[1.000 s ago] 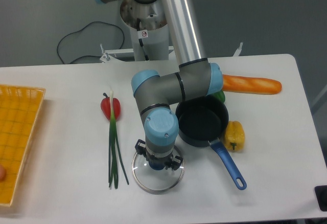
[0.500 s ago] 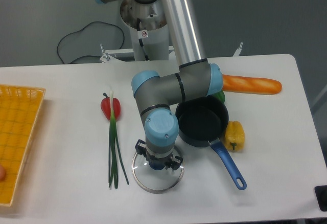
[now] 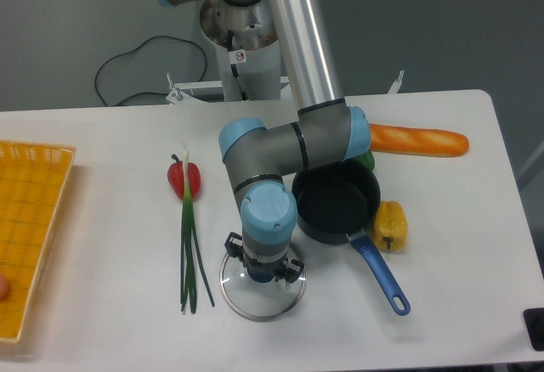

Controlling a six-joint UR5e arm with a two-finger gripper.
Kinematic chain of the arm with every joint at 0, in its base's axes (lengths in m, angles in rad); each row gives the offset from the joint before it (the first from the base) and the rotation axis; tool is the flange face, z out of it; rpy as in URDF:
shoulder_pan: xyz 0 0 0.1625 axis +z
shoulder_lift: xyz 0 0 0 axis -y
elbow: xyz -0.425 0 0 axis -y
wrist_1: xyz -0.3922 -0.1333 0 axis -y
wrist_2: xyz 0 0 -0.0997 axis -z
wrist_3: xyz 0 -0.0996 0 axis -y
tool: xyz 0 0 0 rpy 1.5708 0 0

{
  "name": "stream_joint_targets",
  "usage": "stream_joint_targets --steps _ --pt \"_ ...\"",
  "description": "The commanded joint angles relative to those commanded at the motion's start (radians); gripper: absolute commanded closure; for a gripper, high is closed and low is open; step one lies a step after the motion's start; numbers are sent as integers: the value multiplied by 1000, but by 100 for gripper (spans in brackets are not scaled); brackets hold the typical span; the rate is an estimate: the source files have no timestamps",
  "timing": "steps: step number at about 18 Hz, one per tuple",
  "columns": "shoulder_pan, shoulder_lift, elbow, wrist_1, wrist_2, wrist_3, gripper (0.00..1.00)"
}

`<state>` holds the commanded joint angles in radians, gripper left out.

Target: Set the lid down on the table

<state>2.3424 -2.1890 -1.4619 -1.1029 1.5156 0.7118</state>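
The round clear glass lid (image 3: 255,302) with a thin silver rim lies flat on the white table (image 3: 102,287), in front of the dark blue saucepan (image 3: 336,206). My gripper (image 3: 262,272) points straight down over the lid's centre, where the dark blue knob sits. The blue wrist hides the fingertips, so the frame does not show whether the jaws hold the knob or stand apart from it. Only black finger links stick out on either side of the wrist.
The saucepan's long blue handle (image 3: 382,279) points to the front right. A yellow pepper (image 3: 391,225), a green vegetable (image 3: 365,160) and a baguette (image 3: 418,140) lie to the right. A red pepper (image 3: 184,178) and green onions (image 3: 191,257) lie to the left. A yellow woven tray (image 3: 30,228) stands at the far left.
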Motion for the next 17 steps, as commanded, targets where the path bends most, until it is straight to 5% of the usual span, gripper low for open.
stream_joint_targets --steps 3,17 --pt "0 2 0 2 2 0 0" --pt "-11 61 25 20 89 57 0"
